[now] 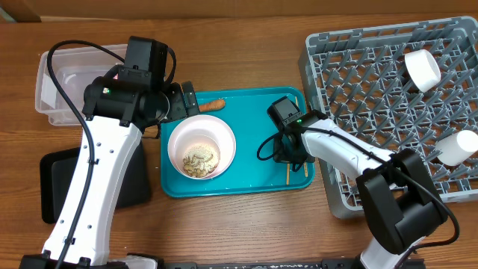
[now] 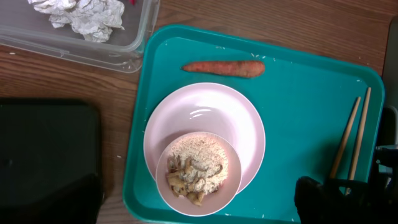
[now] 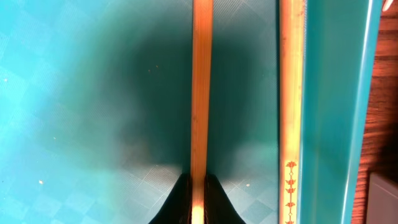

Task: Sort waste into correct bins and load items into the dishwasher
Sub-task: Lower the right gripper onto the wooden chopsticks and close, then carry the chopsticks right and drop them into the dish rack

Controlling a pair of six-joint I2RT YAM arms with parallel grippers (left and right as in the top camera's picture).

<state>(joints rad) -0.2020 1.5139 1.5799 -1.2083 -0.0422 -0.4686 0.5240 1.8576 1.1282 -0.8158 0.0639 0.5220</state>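
The right fingers [image 3: 186, 199] are shut tight on one wooden chopstick [image 3: 200, 93], which lies flat on the teal tray [image 3: 74, 74]. The stick's long axis runs straight ahead of the fingers, parallel to the tray's right rim. The grip crosses it squarely, toward the end nearer the robot.

A second chopstick [image 3: 291, 93] lies beside it, apart, closer to the rim and not held. The grey dish rack [image 1: 388, 90] stands just right of the tray, so the right arm looks the nearer one to carry the stick over.

The left fingers [image 1: 185, 103] hang wide open, holding nothing visible. They are over the tray's far left, near the carrot [image 2: 224, 67] and the pinkish dish [image 2: 205, 112] that carries a small bowl of scraps [image 2: 198, 171].

No brand or writing can be read. The second chopstick bears a small red flower ornament.
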